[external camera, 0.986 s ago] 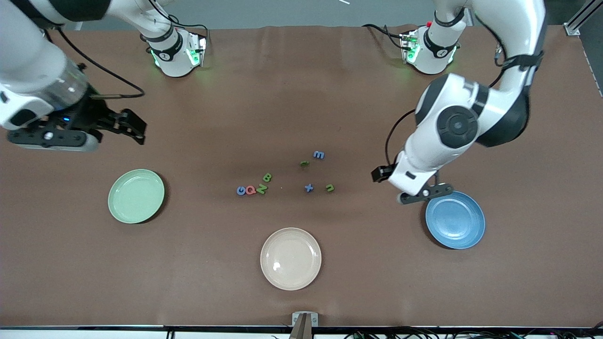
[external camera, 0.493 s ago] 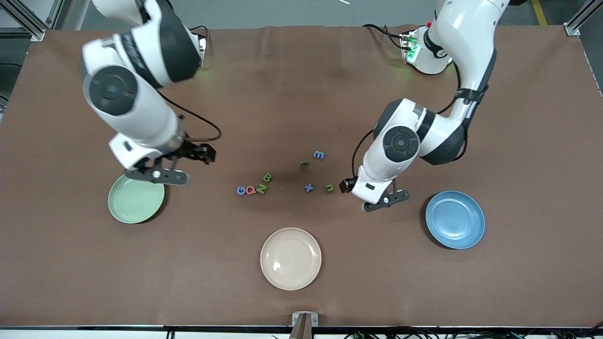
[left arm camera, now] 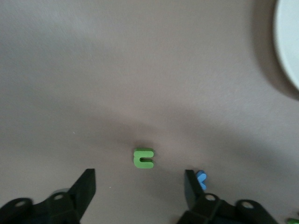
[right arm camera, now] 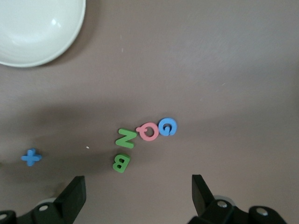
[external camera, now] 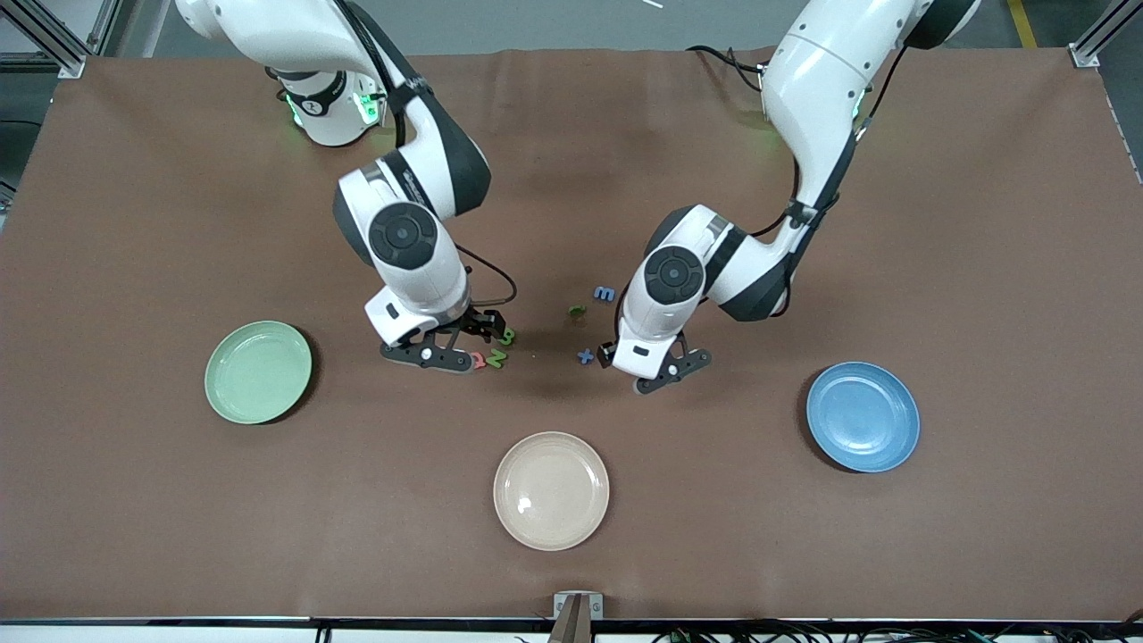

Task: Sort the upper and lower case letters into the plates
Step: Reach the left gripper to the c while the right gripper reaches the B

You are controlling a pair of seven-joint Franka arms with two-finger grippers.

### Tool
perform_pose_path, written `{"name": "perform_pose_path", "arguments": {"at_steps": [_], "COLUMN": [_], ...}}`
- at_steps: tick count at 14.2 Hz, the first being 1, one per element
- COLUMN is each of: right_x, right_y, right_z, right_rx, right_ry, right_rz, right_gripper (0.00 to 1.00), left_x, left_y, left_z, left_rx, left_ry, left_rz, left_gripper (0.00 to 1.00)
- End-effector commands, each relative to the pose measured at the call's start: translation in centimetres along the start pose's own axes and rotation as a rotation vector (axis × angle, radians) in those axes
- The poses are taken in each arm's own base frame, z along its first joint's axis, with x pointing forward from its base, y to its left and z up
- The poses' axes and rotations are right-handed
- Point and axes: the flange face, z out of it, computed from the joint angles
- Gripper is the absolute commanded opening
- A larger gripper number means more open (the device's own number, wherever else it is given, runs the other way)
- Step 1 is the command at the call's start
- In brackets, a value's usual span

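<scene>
Now: my left end effector (left arm camera: 138, 186) open over green n (left arm camera: 143, 157) | my right end effector (right arm camera: 138, 193) open over G (right arm camera: 167, 126), Q (right arm camera: 148, 132), N (right arm camera: 125, 138), B (right arm camera: 121, 162) | mint plate (external camera: 258, 371), blue plate (external camera: 863, 416) on worktop (external camera: 982, 268).

A brown mat (external camera: 982, 223) covers the whole table, lightly creased near its top edge, with grey floor (external camera: 554, 22) above it, aluminium frame posts (external camera: 1103, 36) at its corners and black cables (external camera: 804, 632) along its lower edge.

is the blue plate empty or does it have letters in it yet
Empty. In the front view the blue plate shows only its bare inside, and the letters lie on the table, such as the blue m.
</scene>
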Motion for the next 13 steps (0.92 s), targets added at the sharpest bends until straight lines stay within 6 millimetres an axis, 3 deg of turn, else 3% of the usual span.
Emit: {"name": "perform_pose_path", "arguments": {"at_steps": [1, 5, 7, 9, 11, 13], "right_x": [0.0, -0.7, -1.9, -3.4, -3.7, -3.6], "right_y": [-0.7, -1.4, -2.0, -2.6, -2.7, -2.6], "right_z": [2.9, 7.0, 8.5, 10.0, 10.5, 11.4], "right_rx": [0.057, 0.038, 0.043, 0.047, 0.045, 0.037], "right_ry": [-0.061, -0.09, -0.074, -0.058, -0.059, -0.064], "right_rz": [0.063, 0.064, 0.092, 0.112, 0.118, 0.223], "right_gripper": [1.0, 1.0, 1.0, 1.0, 0.99, 0.98], "left_x": [-0.6, -0.6, -0.9, -0.8, -1.0, -0.9], "left_y": [1.0, 0.9, 0.9, 0.7, 0.7, 0.7], "left_z": [1.4, 4.1, 5.4, 5.4, 5.6, 5.4], "left_rx": [-0.01, -0.014, -0.008, 0.008, 0.011, 0.008], "left_ry": [0.023, 0.022, 0.018, 0.044, 0.042, 0.044], "left_rz": [0.002, -0.006, 0.0, 0.027, 0.03, 0.028], "left_gripper": [0.78, 0.69, 0.64, 0.57, 0.52, 0.4]}}
